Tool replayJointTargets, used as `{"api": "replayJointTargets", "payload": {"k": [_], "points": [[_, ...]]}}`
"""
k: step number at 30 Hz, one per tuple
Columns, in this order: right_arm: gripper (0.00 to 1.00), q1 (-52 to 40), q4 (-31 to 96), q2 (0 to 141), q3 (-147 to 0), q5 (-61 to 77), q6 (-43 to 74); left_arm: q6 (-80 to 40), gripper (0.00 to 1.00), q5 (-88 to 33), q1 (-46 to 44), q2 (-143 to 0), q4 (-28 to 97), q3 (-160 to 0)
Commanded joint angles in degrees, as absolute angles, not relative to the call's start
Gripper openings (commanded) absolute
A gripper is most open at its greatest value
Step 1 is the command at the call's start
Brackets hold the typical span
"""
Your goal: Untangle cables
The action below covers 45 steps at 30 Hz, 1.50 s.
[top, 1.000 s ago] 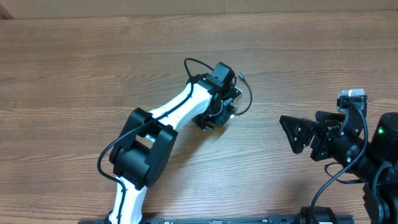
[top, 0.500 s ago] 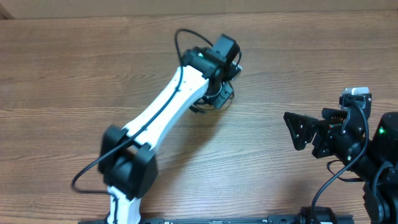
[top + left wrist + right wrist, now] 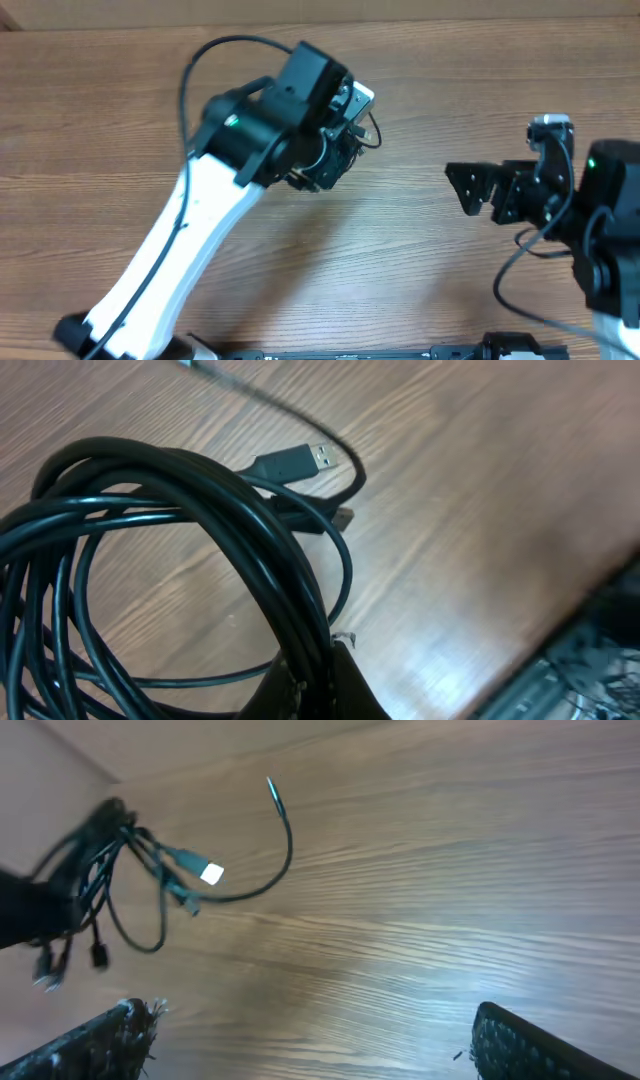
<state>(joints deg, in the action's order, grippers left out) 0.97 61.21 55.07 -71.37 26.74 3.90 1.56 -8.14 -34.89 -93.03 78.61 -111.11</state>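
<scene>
Left wrist view: clamped shut on the cables (image 3: 270,550) with left gripper (image 3: 320,680), coil seemingly lifted over table (image 3: 480,510); right gripper (image 3: 320,1045) gaping, empty, well apart; probably light, limp, slippery, so best pinched near loose silvery plug (image 3: 305,458).

Cables (image 3: 150,560): thin black cords, coiled in one tangled bundle of overlapping loops. Silvery USB plug (image 3: 305,458) sticks out of the coil. Small plug ends (image 3: 100,957) dangle below. One loose end (image 3: 285,840) arcs outward.
</scene>
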Motion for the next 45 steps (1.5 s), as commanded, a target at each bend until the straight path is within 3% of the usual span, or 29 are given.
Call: {"api": "replayJointTargets", "payload": {"k": [1, 5, 9, 15, 19, 23, 29, 40, 45], "points": [[1.00, 0.5, 60.4, 57.8, -73.1, 38.4, -2.3, 0.1, 0.04, -12.3, -35.0, -88.6, 79.5, -112.7], [0.98, 0.1, 59.4, 61.8, -73.1, 47.4, -4.2, -0.6, 0.04, -12.6, -35.0, -86.6, 80.3, -112.7], [0.85, -2.5, 59.4, 66.3, -73.1, 49.8, -5.1, -0.9, 0.04, -16.7, -35.3, -86.5, 80.2, -112.7], [0.87, -7.6, 57.5, 69.1, -73.1, 55.2, -14.8, -0.9, 0.04, -17.7, -38.2, -86.5, 81.3, -112.7], [0.88, -8.0, 54.6, 69.1, -73.1, 55.0, -14.9, -1.8, 0.04, -17.6, -39.9, -86.5, 84.1, -112.7], [0.80, -8.0, 54.6, 69.1, -73.1, 55.0, -14.9, -1.8, 0.04, -17.7, -40.9, -86.5, 84.1, -112.7], [0.76, -8.0, 54.2, 69.1, -73.1, 55.0, -14.9, -1.7, 0.04, -20.4, -41.7, -86.4, 83.0, -112.7], [0.75, -8.0, 54.3, 69.1, -73.1, 54.3, -14.9, -1.5, 0.04, -22.1, -41.7, -86.4, 81.3, -112.7], [0.76, -8.0, 54.2, 69.1, -73.1, 52.1, -14.9, 6.2, 0.04, -26.0, -41.7, -85.6, 84.5, -112.7]]}}
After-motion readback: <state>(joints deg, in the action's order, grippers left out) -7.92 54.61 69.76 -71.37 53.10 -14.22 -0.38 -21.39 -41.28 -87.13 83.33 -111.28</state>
